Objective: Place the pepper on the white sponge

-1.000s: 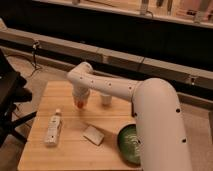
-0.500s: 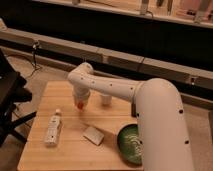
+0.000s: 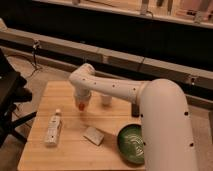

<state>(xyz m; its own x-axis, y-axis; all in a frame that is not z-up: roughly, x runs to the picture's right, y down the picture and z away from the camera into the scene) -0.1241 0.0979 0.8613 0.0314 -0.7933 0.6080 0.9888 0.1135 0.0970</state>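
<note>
The pepper (image 3: 80,105) sits in the far half of the desk, left of its middle, right at the lower tip of the gripper (image 3: 81,100). Whether the gripper pinches it or only hovers on top cannot be told. The white sponge (image 3: 93,135) lies bare nearer the front edge, apart from the pepper. So the placing is not yet done: the pepper must cross toward the front edge and come down on the sponge. A green bowl (image 3: 131,143) occupies the front right corner.

Smooth white plastic pincer (image 3: 81,101) above matt wooden table (image 3: 70,152), glossy green bowl (image 3: 131,143), matt sponge (image 3: 93,135)
</note>
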